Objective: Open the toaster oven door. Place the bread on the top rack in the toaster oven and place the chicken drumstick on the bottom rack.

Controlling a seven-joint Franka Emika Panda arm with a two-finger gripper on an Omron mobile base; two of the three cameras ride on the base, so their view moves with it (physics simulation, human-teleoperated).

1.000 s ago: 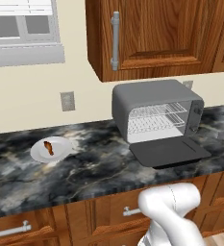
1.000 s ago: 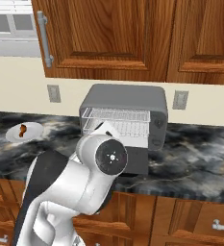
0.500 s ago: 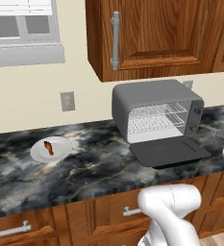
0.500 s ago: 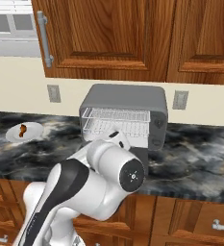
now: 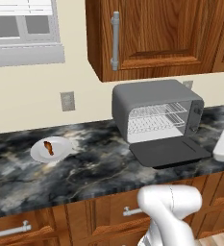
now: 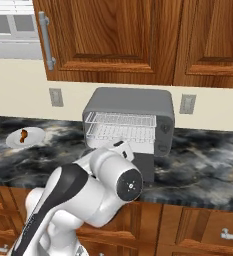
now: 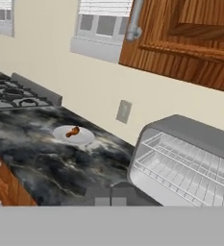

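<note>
Jaws are shut with nothing in them, hanging low in front of the bench (image 5: 99, 173). Out past them, the oven (image 5: 152, 101) sits at about 3 o'clock in the hand view, its door (image 5: 168, 151) dropped flat onto the bench and both racks bare: top rack (image 6: 120, 120), bottom rack (image 6: 119, 132). The drumstick (image 7: 73, 131) lies on a white plate (image 7: 82, 138) at roughly 10 o'clock in that view, well apart from the oven. An outlet (image 5: 67, 101) is on the wall between them.
</note>
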